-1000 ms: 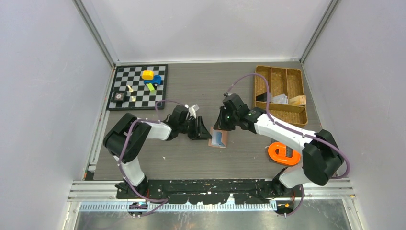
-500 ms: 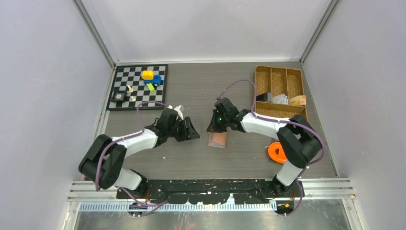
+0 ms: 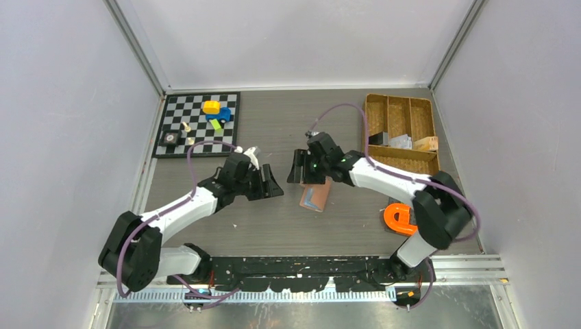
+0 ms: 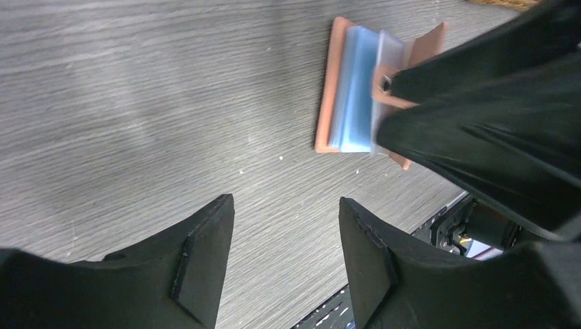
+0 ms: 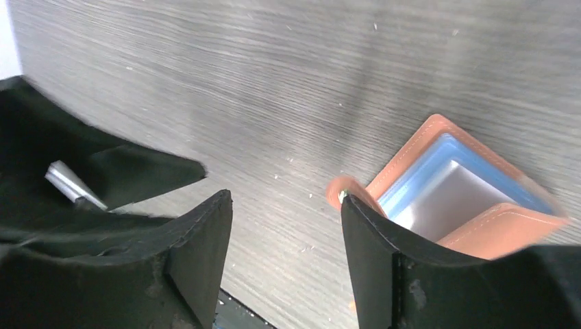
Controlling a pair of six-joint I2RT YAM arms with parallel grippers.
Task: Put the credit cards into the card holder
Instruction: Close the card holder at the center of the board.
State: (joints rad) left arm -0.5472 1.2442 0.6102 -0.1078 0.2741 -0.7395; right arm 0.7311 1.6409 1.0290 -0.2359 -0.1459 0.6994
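Right end effector (image 5: 282,205) open, empty, at far end of card holder (image 4: 329,82); left end effector (image 4: 284,205) open too, near on left. Risks clipping raised flap, flicking credit cards (image 4: 356,89) out

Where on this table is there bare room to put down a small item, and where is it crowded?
The far strip of table between chessboard and wicker tray is bare. The near strip is free too, bordered by left arm, wallet and orange object. The middle is crowded: the left gripper and right gripper, both open, sit close to the wallet.
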